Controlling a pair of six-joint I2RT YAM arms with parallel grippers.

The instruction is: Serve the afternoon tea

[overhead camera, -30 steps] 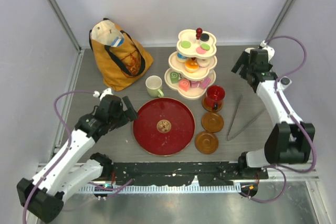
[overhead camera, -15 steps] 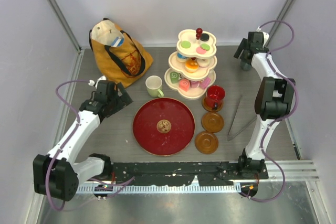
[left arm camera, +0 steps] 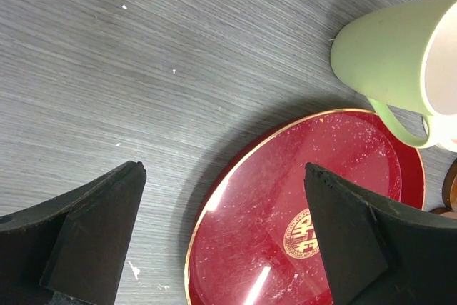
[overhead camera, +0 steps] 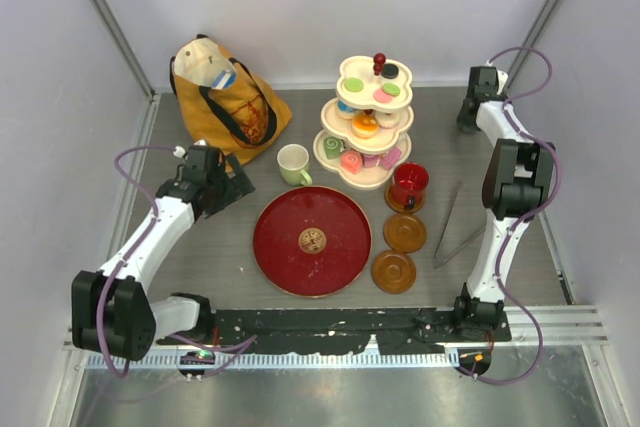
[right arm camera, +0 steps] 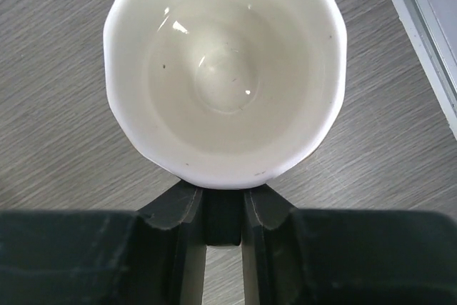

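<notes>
Mugs number three. One pale green ceramic mug [overhead camera: 293, 163] stands upright on the grey wood-grain surface [overhead camera: 445, 147], between the single mustard-yellow tote bag [overhead camera: 225, 107] and the one cream three-tier cake stand [overhead camera: 368, 182], just beyond the far rim of the one big round dark-red tray [overhead camera: 280, 215]. One glossy red mug [overhead camera: 408, 185] sits on a saucer, close against the stand's bottom tier. The white-lined mug [right arm camera: 225, 69], round and glossy inside, stands upright at the far right of the surface, well apart from the other two; from above the arm hides nearly all of it.

Round brown wooden saucers [overhead camera: 405, 232] also number three: one under the red mug and two bare ones in a row towards the near edge, right of the tray. One pair of metal tongs [overhead camera: 447, 225] lies to their right.

Small colourful toy pastries [overhead camera: 364, 125] fill all three tiers, roughly ten in sight; the upper tiers cover some, so the exact count cannot be told.

The right gripper [right arm camera: 221, 191] has its jaws drawn almost together at the near rim of the white-lined mug, pinching a narrow dark piece there that looks like the handle. The left gripper [left arm camera: 225, 169] hangs with its jaws spread wide and holding nothing, over the bare surface to the left of the tray, the pale green mug near but apart from it.
</notes>
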